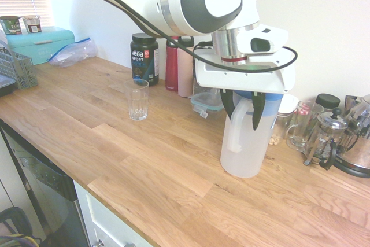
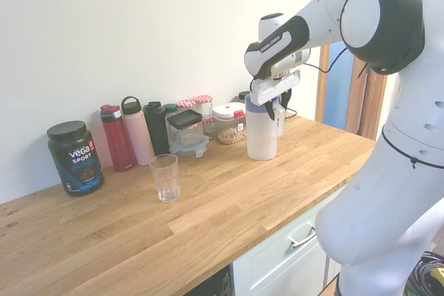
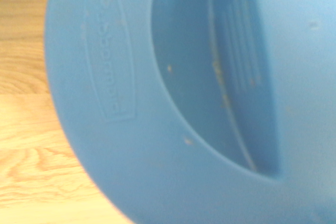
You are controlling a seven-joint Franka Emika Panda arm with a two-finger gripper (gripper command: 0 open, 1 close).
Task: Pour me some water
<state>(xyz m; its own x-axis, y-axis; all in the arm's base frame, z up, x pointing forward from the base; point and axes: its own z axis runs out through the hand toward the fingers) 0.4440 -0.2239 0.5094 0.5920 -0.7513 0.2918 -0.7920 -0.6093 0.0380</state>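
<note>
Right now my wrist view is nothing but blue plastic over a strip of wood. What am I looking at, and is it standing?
Observer: That is the blue lid of the jug, which stands upright on the wooden counter.
Operator: Is the pincer gripping it?
Observer: The pincer hangs over the lid, with its fingers apart on either side of the top of the handle. It looks open.
Operator: Any cup to pour into?
Observer: A clear glass stands upright on the counter, well apart from the jug. I see no water in it.
</note>
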